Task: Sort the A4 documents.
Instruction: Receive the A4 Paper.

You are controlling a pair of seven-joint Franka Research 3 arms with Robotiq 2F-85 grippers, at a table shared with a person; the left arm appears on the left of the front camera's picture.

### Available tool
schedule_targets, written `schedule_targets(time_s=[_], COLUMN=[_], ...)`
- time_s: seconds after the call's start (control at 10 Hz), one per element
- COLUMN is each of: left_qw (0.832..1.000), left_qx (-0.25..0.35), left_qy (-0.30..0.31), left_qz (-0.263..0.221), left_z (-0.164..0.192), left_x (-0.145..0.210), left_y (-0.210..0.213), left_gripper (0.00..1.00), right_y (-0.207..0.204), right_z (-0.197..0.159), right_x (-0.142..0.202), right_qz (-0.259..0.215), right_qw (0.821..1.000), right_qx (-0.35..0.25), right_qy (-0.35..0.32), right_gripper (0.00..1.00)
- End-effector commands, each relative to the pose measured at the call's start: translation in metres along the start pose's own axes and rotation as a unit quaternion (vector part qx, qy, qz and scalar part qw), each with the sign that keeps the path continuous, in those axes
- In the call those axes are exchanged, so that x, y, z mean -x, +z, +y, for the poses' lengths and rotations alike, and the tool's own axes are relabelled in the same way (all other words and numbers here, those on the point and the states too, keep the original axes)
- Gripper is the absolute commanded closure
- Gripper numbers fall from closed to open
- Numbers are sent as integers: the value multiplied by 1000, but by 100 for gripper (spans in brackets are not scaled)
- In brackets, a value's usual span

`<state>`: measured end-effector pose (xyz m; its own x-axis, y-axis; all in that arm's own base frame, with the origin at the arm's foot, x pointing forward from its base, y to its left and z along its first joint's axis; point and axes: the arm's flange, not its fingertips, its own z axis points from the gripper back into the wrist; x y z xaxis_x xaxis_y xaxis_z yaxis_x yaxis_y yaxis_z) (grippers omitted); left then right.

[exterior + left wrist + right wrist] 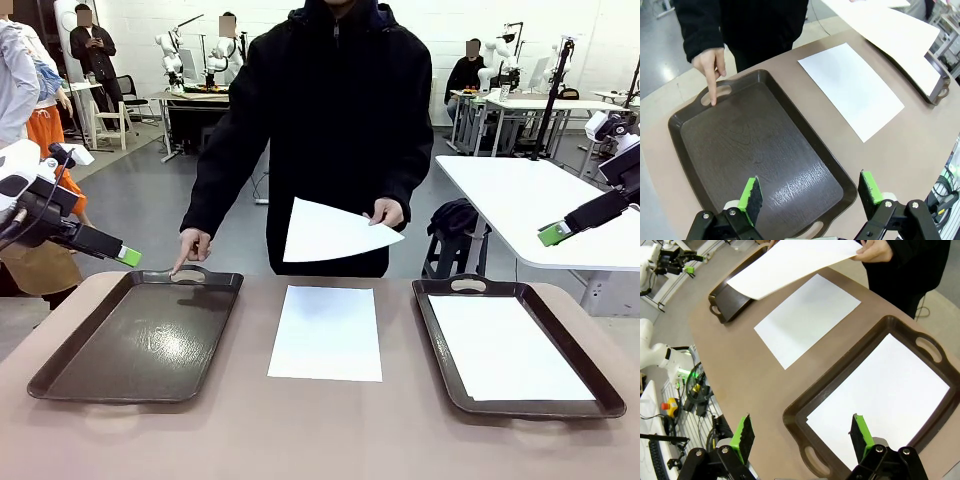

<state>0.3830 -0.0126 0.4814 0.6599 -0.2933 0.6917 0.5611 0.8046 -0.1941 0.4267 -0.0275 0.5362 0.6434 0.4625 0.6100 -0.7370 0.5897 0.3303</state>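
The green-padded fingers of my left gripper [810, 192] stood wide apart, holding nothing, above the near end of the dark brown handled tray [760, 145] at the left of the front view. My right gripper [802, 432] gaped likewise over the matching tray [840, 371] at the right, where one plain white A4 sheet [885, 395] lay flat. A second sheet [327, 332] lay on the tan tabletop [320, 430] at centre, and the person's hand [387, 212] held a third sheet [330, 232] above it.

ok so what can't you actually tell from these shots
- right wrist view: the held sheet covers most of the left tray
- left wrist view: it hides most of the right tray
- front view: sheet in the right tray, one or several, too thin to tell
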Motion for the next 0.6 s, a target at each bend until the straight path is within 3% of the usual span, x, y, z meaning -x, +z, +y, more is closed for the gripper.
schedule_targets(time_s=[0.0,0.2,0.5], left_qw=[997,989,975], left_qx=[9,12,77], left_qy=[75,145,210], left_qz=[6,12,16], left_z=[8,17,27], left_x=[-16,-45,-88], left_y=[-23,-51,-94], left_gripper=[0,0,0], right_y=[-1,-1,-1], right_z=[0,0,0], right_x=[0,0,0], right_qz=[0,0,0], right_qw=[1000,1000,1000], right_qx=[-3,-3,-3], right_qy=[3,3,3], right_gripper=[0,0,0])
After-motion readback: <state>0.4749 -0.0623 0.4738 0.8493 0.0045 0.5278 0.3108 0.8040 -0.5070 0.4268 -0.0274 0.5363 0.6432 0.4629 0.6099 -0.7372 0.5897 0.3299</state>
